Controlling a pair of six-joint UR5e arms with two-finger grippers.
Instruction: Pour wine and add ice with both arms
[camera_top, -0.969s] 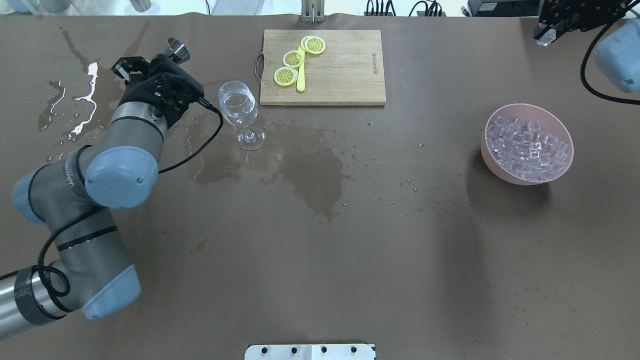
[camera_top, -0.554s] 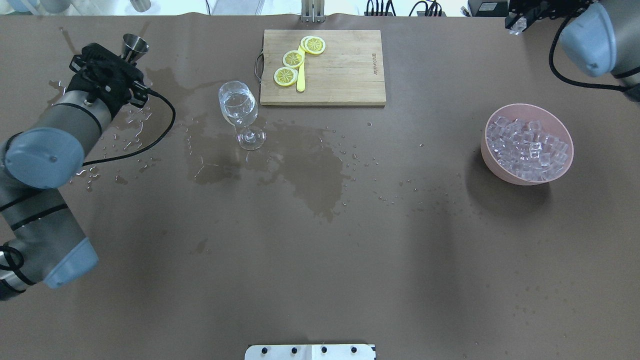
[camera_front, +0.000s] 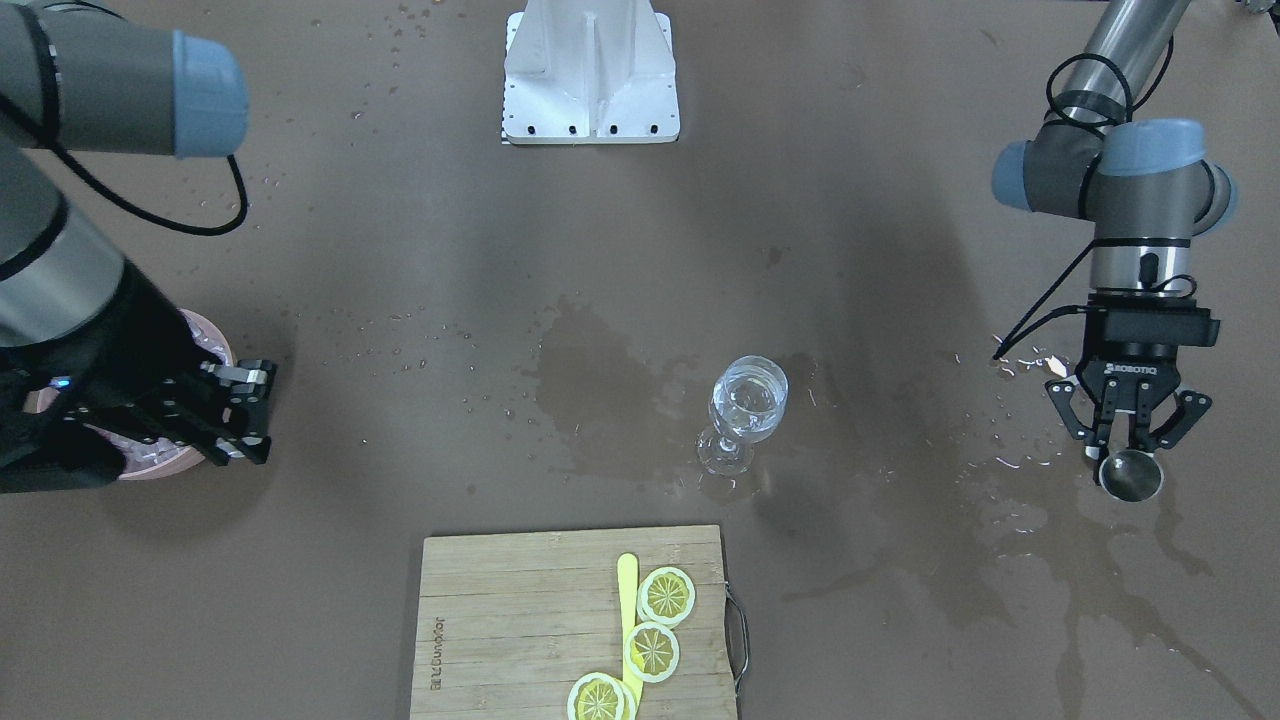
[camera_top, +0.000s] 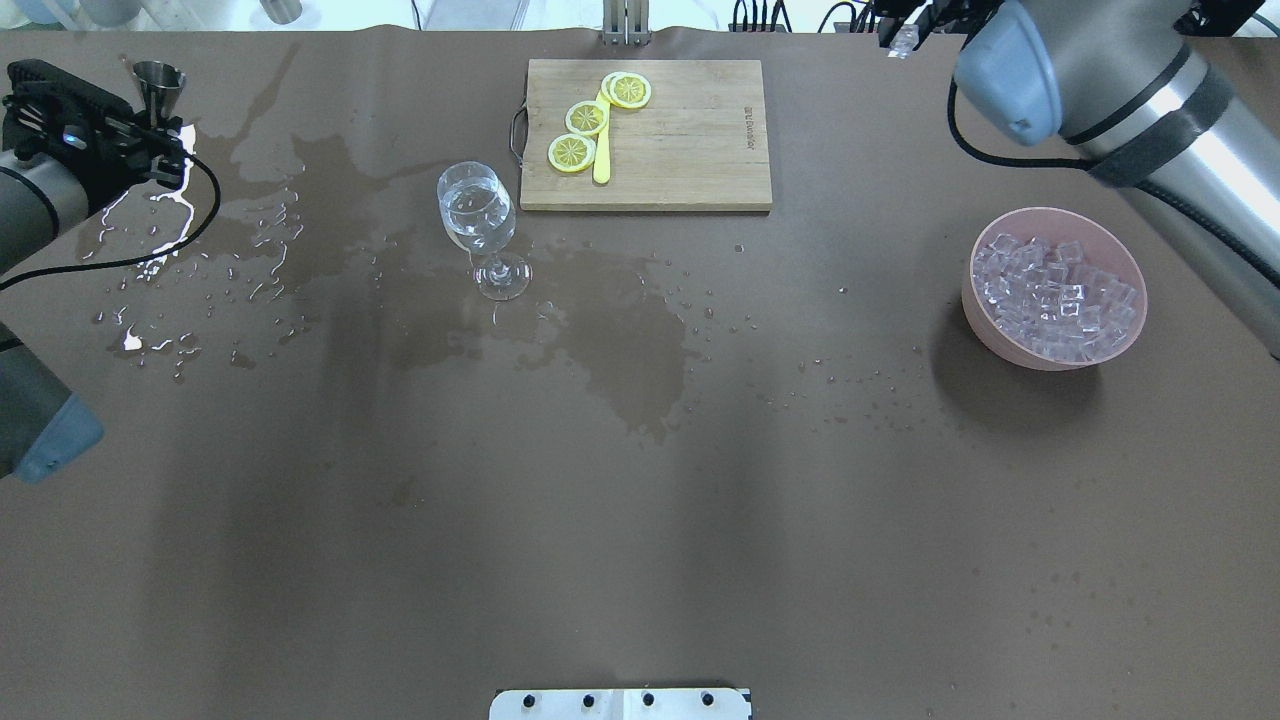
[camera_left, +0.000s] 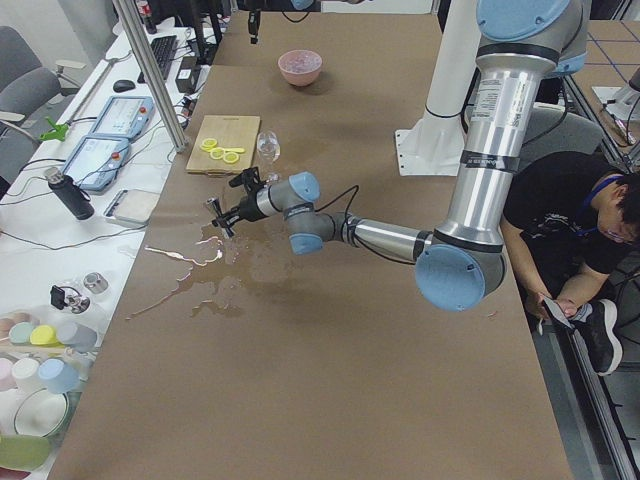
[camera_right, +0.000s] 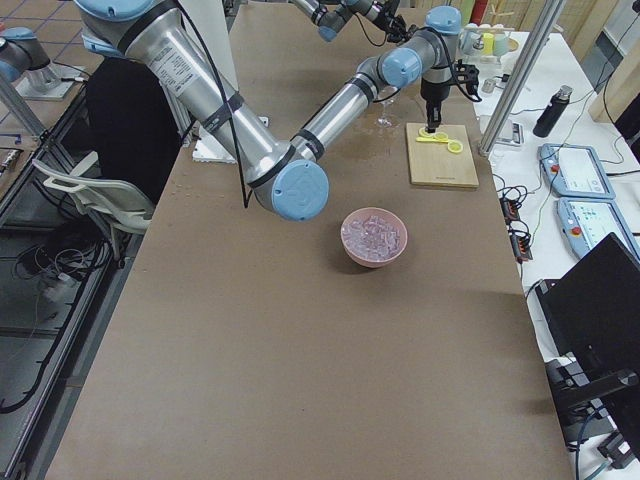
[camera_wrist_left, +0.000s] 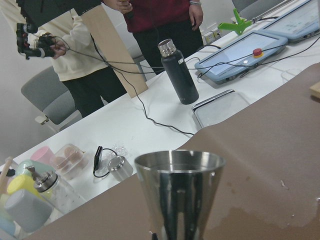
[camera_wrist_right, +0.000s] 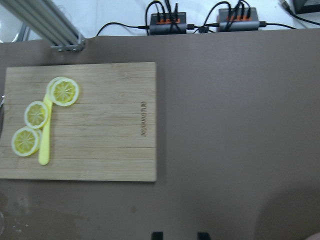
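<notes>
Quick rundown of your two arms. Your left claw (camera_front: 1130, 455) is clamped on the waist of the jigger (camera_front: 1131, 477) and holds it upright. It's well above a patch of puddles (camera_top: 165, 215) on the table (camera_top: 640, 500). The jigger's base is clear of the table, but you can't tell whether there's anything inside it. The wine (camera_top: 475, 212) is a small clear pool in the bowl of the glass (camera_top: 502, 278). The glass stands upright off to that claw's right and a bit closer to the robot, well apart from it, with more wet patches around its foot. Your right claw (camera_wrist_right: 180, 235) hangs high over the table and points straight down, its fingertips (camera_wrist_right: 157, 235) only a little apart. In the overhead view there's a small pale cube (camera_top: 905, 40) pinched at its tip, so it looks clamped on that. Below it and to its left is the board (camera_top: 690, 140) with three lemon slices (camera_top: 586, 118), so the board lies between your two claws. The rest of the ice (camera_top: 1055, 290) is heaped in the pink bowl (camera_top: 975, 310), below that claw, to its right and nearer the robot.
</notes>
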